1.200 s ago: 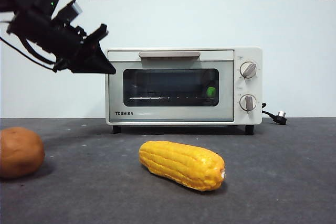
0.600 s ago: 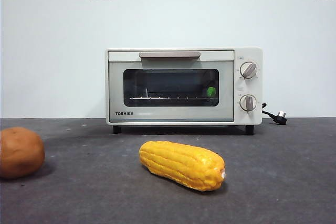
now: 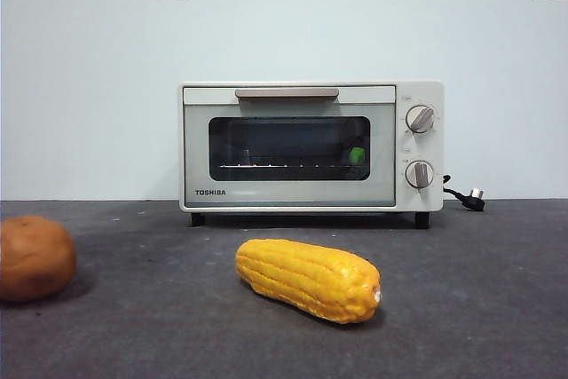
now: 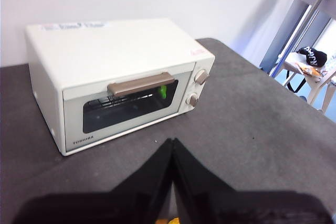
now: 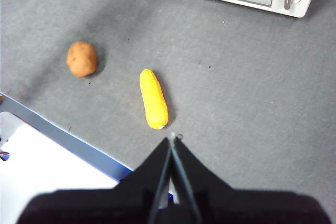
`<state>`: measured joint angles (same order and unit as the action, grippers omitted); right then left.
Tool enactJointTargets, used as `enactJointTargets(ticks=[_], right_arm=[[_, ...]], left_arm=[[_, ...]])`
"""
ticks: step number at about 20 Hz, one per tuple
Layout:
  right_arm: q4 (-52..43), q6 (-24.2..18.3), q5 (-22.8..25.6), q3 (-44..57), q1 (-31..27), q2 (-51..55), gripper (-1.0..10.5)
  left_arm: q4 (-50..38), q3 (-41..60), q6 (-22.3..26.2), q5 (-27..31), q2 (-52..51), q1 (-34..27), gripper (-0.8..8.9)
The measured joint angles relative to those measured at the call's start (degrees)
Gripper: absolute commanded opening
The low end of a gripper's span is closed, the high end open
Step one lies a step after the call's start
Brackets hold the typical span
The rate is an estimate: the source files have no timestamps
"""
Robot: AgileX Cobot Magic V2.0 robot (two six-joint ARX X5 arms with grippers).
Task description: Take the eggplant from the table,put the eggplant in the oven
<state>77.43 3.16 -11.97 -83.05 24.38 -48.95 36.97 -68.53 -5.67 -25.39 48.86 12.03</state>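
The cream-white oven [image 3: 288, 144] stands at the back of the dark grey table [image 3: 461, 290] with its door closed. Through the dark glass only the eggplant's green stem cap [image 3: 357, 155] shows, at the right end of the wire rack; its purple body is lost in the dark. In the left wrist view the oven [image 4: 121, 72] sits below and ahead of my left gripper [image 4: 172, 142], which is shut and empty, and the green cap [image 4: 164, 91] glows behind the handle. My right gripper [image 5: 171, 139] is shut and empty, high over the table's front. Neither arm appears in the front view.
A yellow corn cob [image 3: 308, 279] lies in front of the oven, also visible as the cob [image 5: 153, 98] from above. A brown potato-like lump [image 3: 34, 257] sits at the left. The oven's plug [image 3: 468, 195] lies to its right. The table's blue front edge [image 5: 68, 137] is near the right arm.
The arm seen at the oven's upper left a second ago has lifted up and out of the front view. The oven, corn and lump have not moved.
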Motion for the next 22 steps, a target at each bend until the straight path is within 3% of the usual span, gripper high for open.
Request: enactJointTargets(ticks=[22], right_arm=[[0.0, 0.0, 0.0, 0.0, 0.0, 0.0, 0.0]], left_arm=[[0.3, 0.0, 0.0, 0.0, 0.6, 0.0, -0.04]])
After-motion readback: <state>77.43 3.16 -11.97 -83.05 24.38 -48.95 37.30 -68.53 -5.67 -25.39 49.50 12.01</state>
